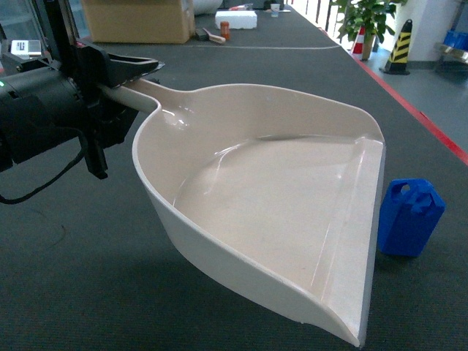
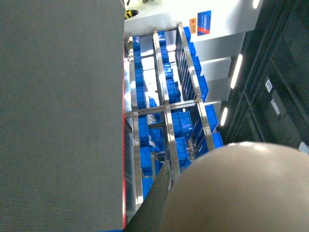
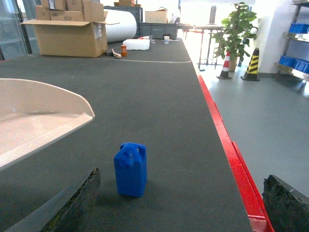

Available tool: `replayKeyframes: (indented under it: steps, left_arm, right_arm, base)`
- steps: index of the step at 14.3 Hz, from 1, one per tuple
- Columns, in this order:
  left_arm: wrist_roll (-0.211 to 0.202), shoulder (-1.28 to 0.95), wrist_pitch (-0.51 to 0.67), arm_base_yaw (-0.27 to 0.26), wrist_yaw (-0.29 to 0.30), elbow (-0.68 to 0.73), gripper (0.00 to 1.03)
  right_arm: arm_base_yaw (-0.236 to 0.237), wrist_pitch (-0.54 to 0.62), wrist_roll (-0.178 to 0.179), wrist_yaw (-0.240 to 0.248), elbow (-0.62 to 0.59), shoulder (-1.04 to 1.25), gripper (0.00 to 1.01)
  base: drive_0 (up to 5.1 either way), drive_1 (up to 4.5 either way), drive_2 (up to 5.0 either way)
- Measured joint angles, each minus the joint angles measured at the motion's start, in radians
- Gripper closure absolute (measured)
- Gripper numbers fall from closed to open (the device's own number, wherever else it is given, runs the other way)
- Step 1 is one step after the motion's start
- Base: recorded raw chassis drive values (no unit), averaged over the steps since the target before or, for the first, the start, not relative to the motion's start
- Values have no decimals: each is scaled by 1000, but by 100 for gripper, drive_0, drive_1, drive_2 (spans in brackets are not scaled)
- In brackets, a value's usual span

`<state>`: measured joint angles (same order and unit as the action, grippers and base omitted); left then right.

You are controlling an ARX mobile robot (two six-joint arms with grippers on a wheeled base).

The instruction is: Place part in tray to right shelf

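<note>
With the tray (image 1: pixel 278 197) gripped by its handle in the left gripper (image 1: pixel 121 73), the part (image 3: pixel 130 169) should be approached squarely by the spread-open right gripper (image 3: pixel 178 203) and grasped upright.

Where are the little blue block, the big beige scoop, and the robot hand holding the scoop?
Little blue block (image 1: pixel 409 218), head view, on its front face.
Big beige scoop (image 1: pixel 278 197), head view, on its bare inside floor.
Left hand (image 1: pixel 121 77), head view, where it clamps the scoop's handle.
</note>
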<state>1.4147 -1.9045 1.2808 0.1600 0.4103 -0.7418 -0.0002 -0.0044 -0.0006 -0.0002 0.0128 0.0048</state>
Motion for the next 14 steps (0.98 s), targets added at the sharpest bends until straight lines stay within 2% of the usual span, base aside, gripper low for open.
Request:
replayKeyframes:
  steps: [1, 2, 3, 4, 6, 7, 8, 10, 14]
  left_arm:
    - [0, 0, 0, 0, 2, 0, 91]
    - [0, 0, 0, 0, 2, 0, 91]
    - [0, 0, 4, 0, 2, 0, 91]
    - [0, 0, 0, 0, 2, 0, 91]
    - [0, 0, 2, 0, 3, 0, 91]
    - [0, 0, 1, 0, 2, 0, 91]
    - [1, 0, 0, 0, 2, 0, 91]
    - [0, 0, 0, 0, 2, 0, 91]
    - [0, 0, 0, 0, 2, 0, 91]
  right_arm:
    - [19, -107, -3, 53, 31, 30, 3]
    - [25, -158, -15, 109, 80, 186, 3]
    - [-7, -64, -28, 85, 107, 354, 3]
    - [-31, 35, -53, 30, 133, 489, 3]
    - [-67, 228, -93, -129, 259, 851, 3]
    - [-76, 280, -106, -199, 320, 998, 3]
    - [-77, 299, -126, -241, 397, 1160, 3]
    - [-57, 284, -151, -298, 511, 1361, 3]
    - [17, 249, -174, -301, 705, 1579, 3]
  base:
    - [0, 0, 0]
    - [0, 0, 0]
    - [0, 0, 0]
    - [0, 0, 0]
    - [0, 0, 0]
    - [0, 0, 0]
    - [0, 0, 0]
    - [0, 0, 0]
    - [0, 0, 0]
